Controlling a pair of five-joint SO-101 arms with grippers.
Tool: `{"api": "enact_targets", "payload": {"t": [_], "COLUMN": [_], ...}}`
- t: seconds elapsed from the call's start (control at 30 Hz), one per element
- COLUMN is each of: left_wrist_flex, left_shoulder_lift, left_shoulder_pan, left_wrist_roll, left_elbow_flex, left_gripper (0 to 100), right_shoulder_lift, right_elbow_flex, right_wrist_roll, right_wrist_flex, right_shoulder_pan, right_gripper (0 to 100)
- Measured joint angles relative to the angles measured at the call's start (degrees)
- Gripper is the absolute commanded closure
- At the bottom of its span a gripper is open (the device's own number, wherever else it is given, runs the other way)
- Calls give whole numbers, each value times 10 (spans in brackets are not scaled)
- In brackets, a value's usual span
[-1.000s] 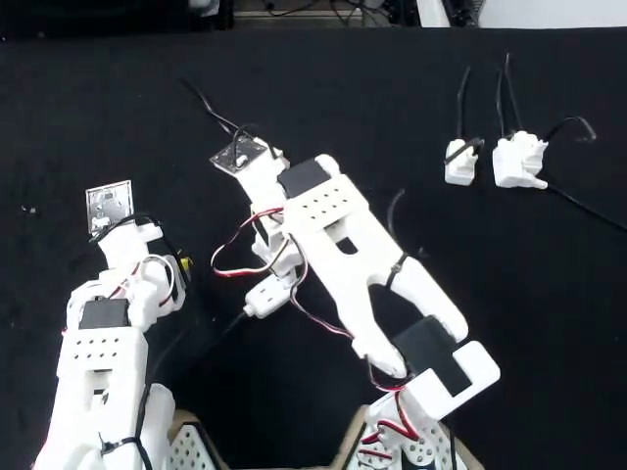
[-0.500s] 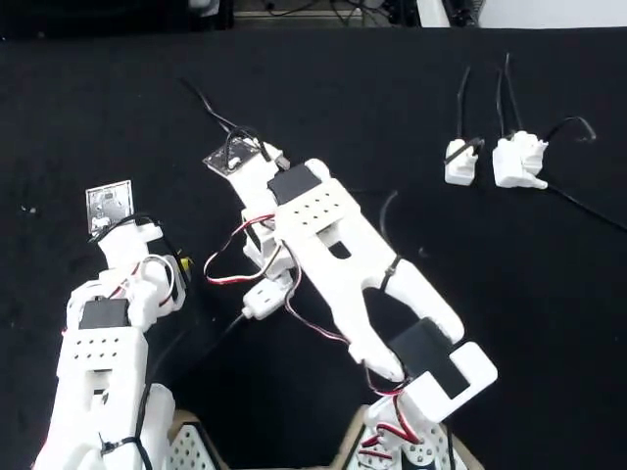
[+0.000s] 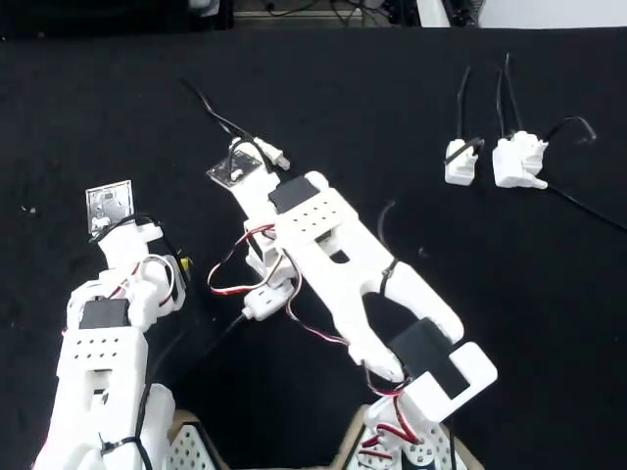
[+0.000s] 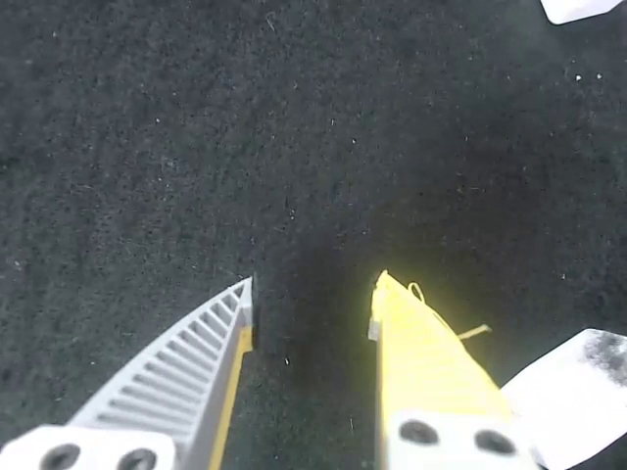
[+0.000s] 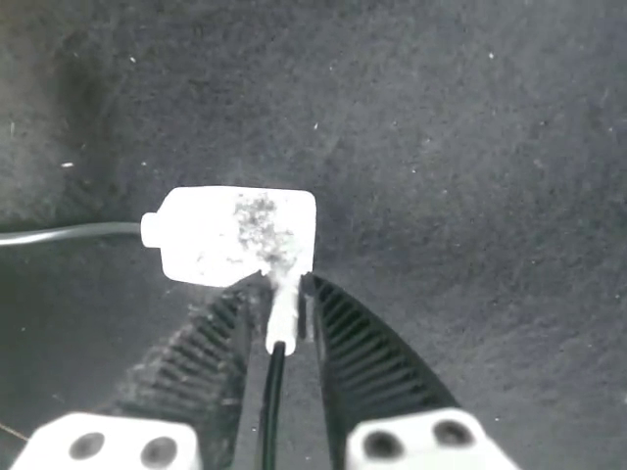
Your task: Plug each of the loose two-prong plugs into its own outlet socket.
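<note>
Right gripper (image 5: pixel 285 289) has its jaws narrowed on a two-prong plug (image 5: pixel 282 318), whose tip meets the white outlet socket (image 5: pixel 235 235) on the black table (image 5: pixel 490 147). The loose socket may slide, so square the prongs and push straight. Left gripper (image 4: pixel 309 294) hangs parted, empty.

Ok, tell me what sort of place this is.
Probably a robotics lab bench. Two white hobby-style arms sit side by side at a table draped in black cloth. Corded white plug pieces lie on it, and the right claw is closed on one white plug.
</note>
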Motion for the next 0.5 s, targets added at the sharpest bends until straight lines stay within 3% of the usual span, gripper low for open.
{"api": "enact_targets", "payload": {"t": [0.5], "left_wrist_flex": [0], "left_shoulder_lift": [0], "left_shoulder_pan": [0], "left_wrist_roll": [0], "left_elbow_flex": [0], "left_gripper": [794], "right_shoulder_lift": [-1], "right_elbow_flex": [5], "right_wrist_roll": [0], "right_wrist_flex": [-7], "right_shoulder_pan": [-38], "right_gripper": [982]}}
